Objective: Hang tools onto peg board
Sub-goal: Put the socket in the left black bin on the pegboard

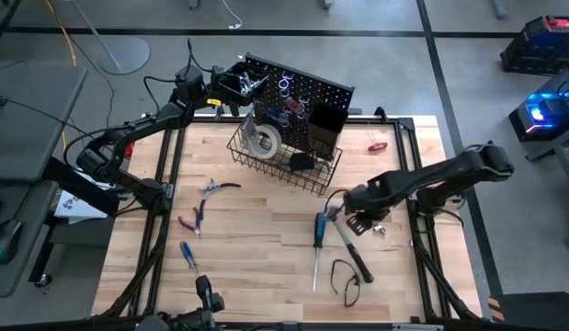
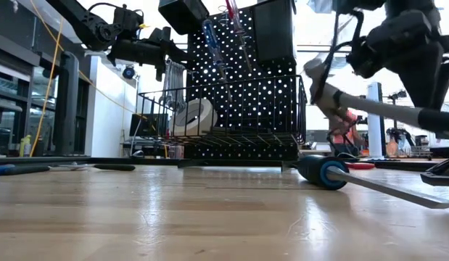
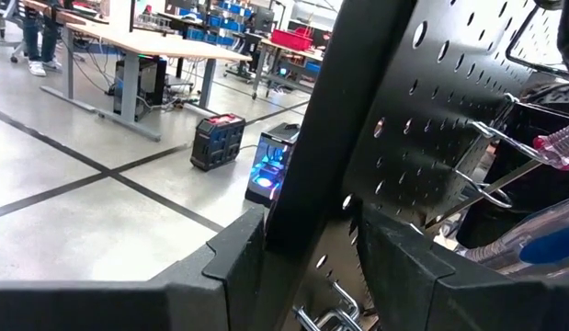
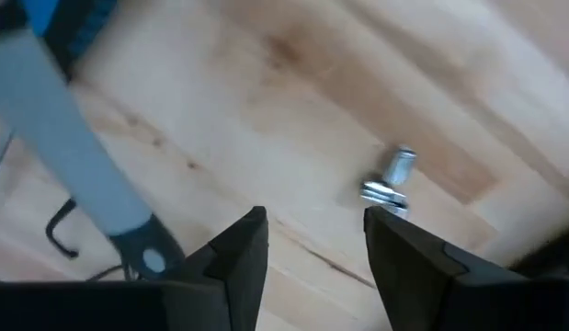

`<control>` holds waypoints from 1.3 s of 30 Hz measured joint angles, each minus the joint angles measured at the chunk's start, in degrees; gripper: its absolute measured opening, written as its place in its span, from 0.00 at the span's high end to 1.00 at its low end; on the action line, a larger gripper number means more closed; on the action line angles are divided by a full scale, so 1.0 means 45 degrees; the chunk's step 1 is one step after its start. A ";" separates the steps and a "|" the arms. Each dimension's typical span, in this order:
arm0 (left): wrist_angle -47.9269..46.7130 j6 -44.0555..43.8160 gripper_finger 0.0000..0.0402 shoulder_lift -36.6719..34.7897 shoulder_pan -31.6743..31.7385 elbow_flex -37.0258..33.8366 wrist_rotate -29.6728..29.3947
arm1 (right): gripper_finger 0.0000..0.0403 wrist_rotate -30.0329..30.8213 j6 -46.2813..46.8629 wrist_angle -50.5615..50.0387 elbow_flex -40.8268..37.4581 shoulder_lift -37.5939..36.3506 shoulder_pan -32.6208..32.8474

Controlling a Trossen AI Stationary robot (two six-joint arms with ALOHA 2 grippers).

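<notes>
The black peg board (image 1: 307, 92) stands at the table's far side with a wire basket (image 1: 252, 161) on its front. A white tape roll (image 1: 264, 140) lies in the basket, and wrenches (image 1: 284, 87) hang above it. My left gripper (image 1: 220, 89) is shut on the board's left edge. My right gripper (image 1: 358, 219) points down, open and empty, over the head end of the black-handled hammer (image 1: 353, 253). In the low view the hammer (image 2: 384, 109) slants with its head higher than its handle. In the right wrist view its grey shaft (image 4: 68, 138) passes beside my right gripper (image 4: 316, 234). My left gripper has the peg board's left edge (image 3: 307, 156) between its two fingers (image 3: 233, 262). The fingers come in level from the table's left side and lie across the edge. The board stands upright on the table.
A blue-handled screwdriver (image 1: 317, 234) lies beside the hammer, and a black wire loop (image 1: 346, 280) lies near its handle. Two pliers (image 1: 206, 202) and another blue screwdriver (image 1: 187, 256) lie at the left. A small silver bolt (image 4: 392, 179) rests on the wood, and a red piece (image 1: 378, 145) lies far right.
</notes>
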 joint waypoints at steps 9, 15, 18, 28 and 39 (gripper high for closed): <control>-0.0077 0.0005 0.61 -0.0010 -0.0005 0.0000 -0.0292 | 0.57 0.0621 0.3412 -0.0308 -0.0451 -0.2851 -0.0010; -0.0101 0.0007 0.61 -0.0010 -0.0005 0.0000 -0.0385 | 0.57 0.3480 0.6392 0.0411 -0.0431 -0.5153 0.0209; -0.0139 0.0019 0.61 -0.0010 -0.0005 0.0000 -0.0398 | 0.58 0.3728 0.7101 -0.0282 -0.0426 -0.5772 0.0204; -0.0526 0.0238 0.61 -0.0010 0.0000 0.0000 -0.0427 | 0.63 0.1438 0.6950 -0.1332 -0.1274 -0.4481 0.0777; -0.0561 0.0251 0.61 -0.0010 0.0000 0.0000 -0.0437 | 0.63 0.1553 0.7992 0.1890 -0.2717 -0.3232 0.1477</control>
